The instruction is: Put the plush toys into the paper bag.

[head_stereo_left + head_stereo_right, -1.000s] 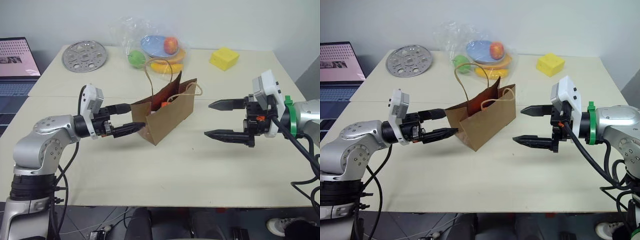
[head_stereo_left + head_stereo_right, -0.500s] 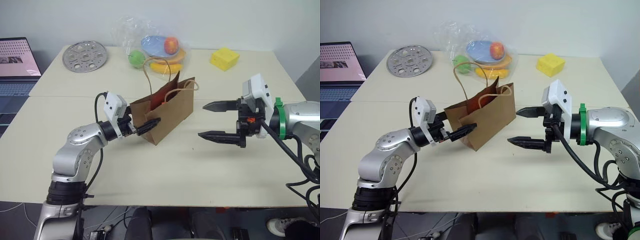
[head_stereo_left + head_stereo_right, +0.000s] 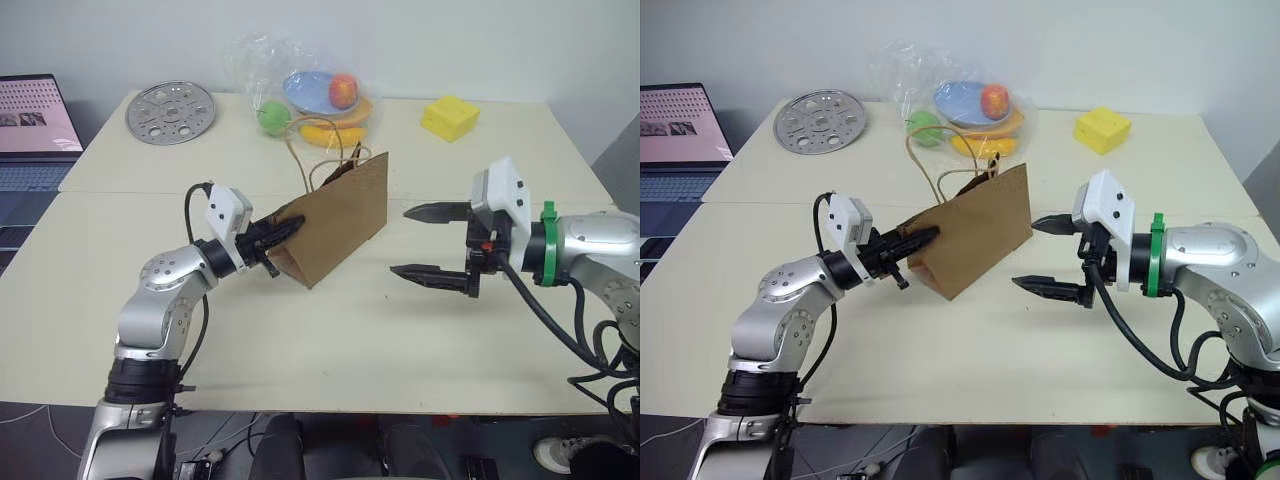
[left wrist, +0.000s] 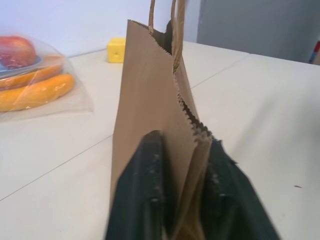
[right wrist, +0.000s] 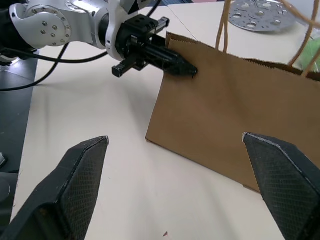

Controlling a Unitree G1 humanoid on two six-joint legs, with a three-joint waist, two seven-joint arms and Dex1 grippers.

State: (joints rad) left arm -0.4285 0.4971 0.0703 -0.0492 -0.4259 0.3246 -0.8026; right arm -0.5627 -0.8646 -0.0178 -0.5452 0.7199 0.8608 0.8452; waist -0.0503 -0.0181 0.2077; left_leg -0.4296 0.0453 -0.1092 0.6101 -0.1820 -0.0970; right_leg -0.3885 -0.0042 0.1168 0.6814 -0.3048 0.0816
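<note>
Cream-coloured counter [image 3: 330,350], two slabs joined by a seam, carrying the following from left to right.

Laptop [image 3: 30,125]: at the far left edge, screen lit.

Metal disc [image 3: 170,111]: round, perforated, lying flat at the back left of the counter.

Left claw [image 3: 283,228]: clenched on the near end edge of the paper bag, one black finger on each side of the pinched paper, as the left wrist view shows it [image 4: 182,200]. The arm reaches in level from the left.

Paper bag [image 3: 340,215]: plain brown kraft, standing upright near the middle of the counter, its mouth pressed narrow, thin tan rope handles rising from the top edge. The contents of the bag cannot be seen, so the plush toys cannot be placed.

Clear plastic bag [image 3: 300,85]: behind the paper bag at the back of the counter, apart from it. It holds a blue plate, a red-and-yellow apple [image 3: 342,91], a banana [image 3: 325,131] and a green fruit [image 3: 271,117].

Right claw [image 3: 428,243]: released, its two black fingers spread wide, one above the other, tips pointing at the right side of the paper bag and near it without touching. Nothing lies between the fingers.

Yellow block [image 3: 448,117]: cheese-like, at the back right of the counter, well apart from the bag.
</note>
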